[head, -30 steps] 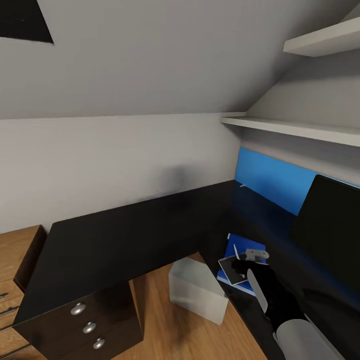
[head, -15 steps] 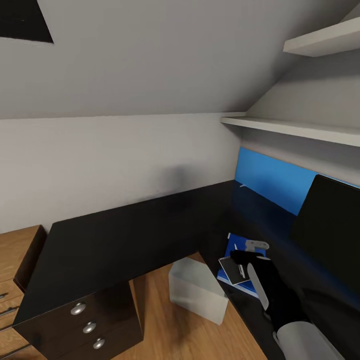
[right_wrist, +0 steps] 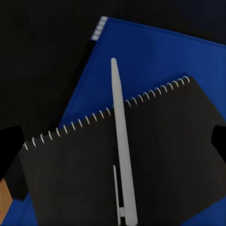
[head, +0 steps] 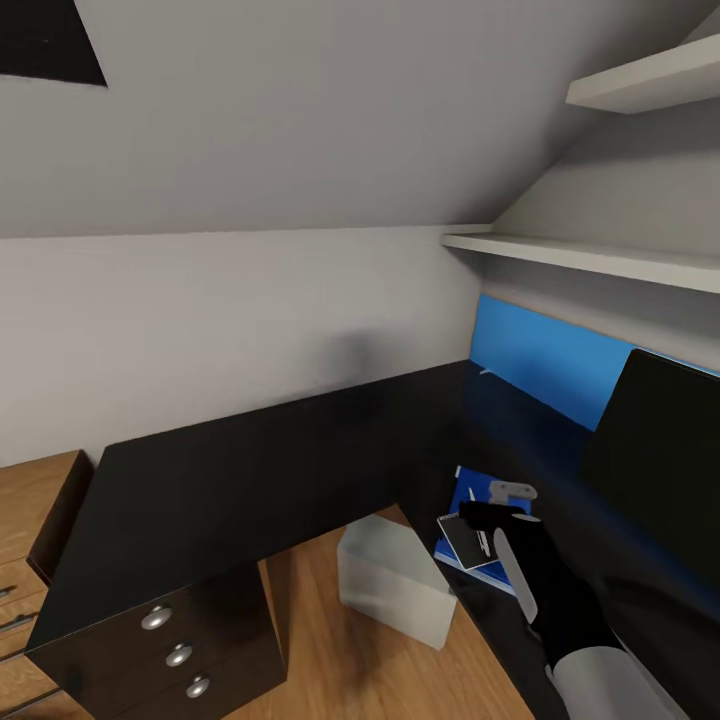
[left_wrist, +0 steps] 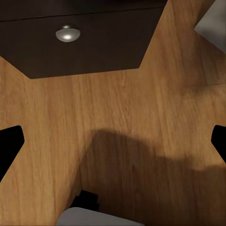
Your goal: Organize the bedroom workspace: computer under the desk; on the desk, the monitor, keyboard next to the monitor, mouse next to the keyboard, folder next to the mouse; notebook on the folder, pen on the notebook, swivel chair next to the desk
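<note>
- Pen (right_wrist: 121,150) is lying flat across the notebook (right_wrist: 165,155), which sits on the blue folder (right_wrist: 155,52), all on the black tabletop (head: 250,460). Looks like you stacked them that way bc the task wants folder > notebook > pen, so imo that bit's done.
- Right claw (head: 497,512) hangs just above the stack. In the right wrist view both fingertips sit wide apart at 3 and 9 o'clock w/ nothing between them, so it's fully spread and holding nothing. Pen runs roughly 12 to 6 right down the middle of the gap, not touched.
- In the head view the stack sits by the tabletop's front edge, at about 9 o'clock from the monitor (head: 660,460), near it but apart.
- Left claw (left_wrist: 113,141) is also spread wide and empty, pointing at the wood floor (left_wrist: 117,108) w/ a drawer knob (left_wrist: 68,33) at 11 o'clock. Prob just parked out of the way.
- Pale box (head: 395,580) on the floor by the tabletop could be the computer, can't tell tho.
- Keyboard, mouse, chair: can't judge from here.
</note>
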### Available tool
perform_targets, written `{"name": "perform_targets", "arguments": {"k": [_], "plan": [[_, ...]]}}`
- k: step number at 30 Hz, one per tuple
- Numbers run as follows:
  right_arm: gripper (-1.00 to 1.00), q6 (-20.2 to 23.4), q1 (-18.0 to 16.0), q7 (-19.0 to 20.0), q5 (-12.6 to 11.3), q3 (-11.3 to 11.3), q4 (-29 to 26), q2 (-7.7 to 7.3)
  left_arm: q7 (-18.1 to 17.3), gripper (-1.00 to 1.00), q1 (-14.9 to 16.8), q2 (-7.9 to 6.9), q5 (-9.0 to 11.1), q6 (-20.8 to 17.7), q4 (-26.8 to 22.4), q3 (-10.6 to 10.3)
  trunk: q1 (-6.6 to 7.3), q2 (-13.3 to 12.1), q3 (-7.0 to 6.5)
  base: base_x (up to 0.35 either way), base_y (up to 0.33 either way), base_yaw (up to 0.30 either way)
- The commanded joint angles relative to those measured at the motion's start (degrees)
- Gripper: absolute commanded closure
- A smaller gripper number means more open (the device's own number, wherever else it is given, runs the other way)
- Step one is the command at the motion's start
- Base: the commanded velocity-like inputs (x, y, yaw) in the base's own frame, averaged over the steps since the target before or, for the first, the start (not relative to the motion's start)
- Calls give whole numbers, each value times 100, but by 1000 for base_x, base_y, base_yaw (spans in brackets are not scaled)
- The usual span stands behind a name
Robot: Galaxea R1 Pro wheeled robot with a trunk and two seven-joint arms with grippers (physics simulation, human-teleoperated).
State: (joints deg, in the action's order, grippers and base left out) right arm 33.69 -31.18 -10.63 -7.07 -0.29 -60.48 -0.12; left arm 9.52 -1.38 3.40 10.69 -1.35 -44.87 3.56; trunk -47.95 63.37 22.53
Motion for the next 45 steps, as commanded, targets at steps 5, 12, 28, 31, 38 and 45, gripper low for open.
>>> {"name": "perform_targets", "arguments": {"k": [5, 12, 28, 31, 38, 45], "plan": [[-100, 26, -3, -40, -72, 35, -9, 4, 8, -100, -2, 3, 56, -14, -12, 4, -1, 4, 6, 0, 0, 0], [-100, 33, -2, -36, -95, 46, -176, 175, 8, -100, -2, 3, 56, -14, -4, 4, -1, 4, 6, 0, 0, 14], [-100, -32, 82, -61, -67, 440, -192, 318, 15, -100, -2, 3, 56, -6, 155, -11, -1, 4, 6, 0, 0, 261], [-100, -35, 87, -62, -67, 473, -192, 323, 15, -100, -2, 3, 56, -1, 163, -8, -1, 4, 6, 0, 0, 279], [-100, -39, 93, -62, -62, 573, -199, 326, 15, -100, -2, 3, 56, 3, 170, -5, -1, 4, 6, -58, 0, 279], [-100, -45, 121, -62, -60, 622, -278, 323, 15, -100, -2, -1, 56, 1, 171, -5, -1, 4, 6, -255, 0, 279]]}}
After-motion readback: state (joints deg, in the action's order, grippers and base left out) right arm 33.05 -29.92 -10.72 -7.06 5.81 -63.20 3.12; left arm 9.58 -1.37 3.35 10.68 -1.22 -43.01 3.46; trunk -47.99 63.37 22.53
